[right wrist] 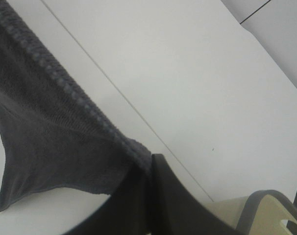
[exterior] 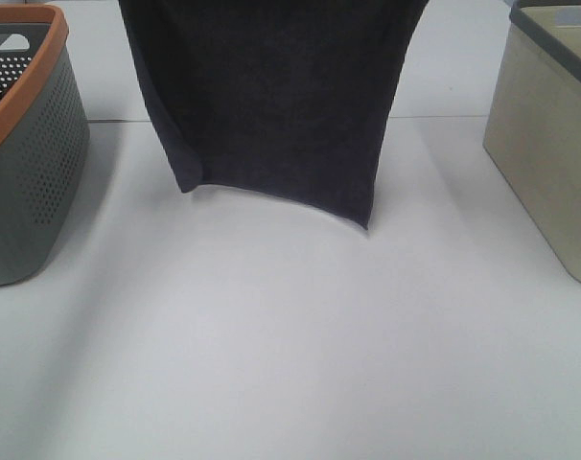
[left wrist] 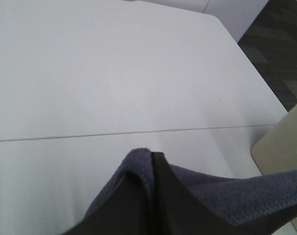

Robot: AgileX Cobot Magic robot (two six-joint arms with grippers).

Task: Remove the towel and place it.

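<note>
The dark navy-grey towel [exterior: 271, 105] hangs spread out above the middle of the white table [exterior: 290, 345], its lower edge just off the surface. Its top runs out of the high view, so neither gripper shows there. In the left wrist view my left gripper [left wrist: 151, 164] is shut on one upper corner of the towel [left wrist: 222, 196]. In the right wrist view my right gripper [right wrist: 149, 164] is shut on the other upper corner, and the hemmed edge of the towel [right wrist: 55, 127] stretches away from it.
A grey perforated basket with an orange rim [exterior: 27, 144] stands at the left edge. A beige bin with a grey rim [exterior: 549, 144] stands at the right; it also shows in the right wrist view [right wrist: 266, 215]. A seam [exterior: 463, 117] crosses the table behind the towel.
</note>
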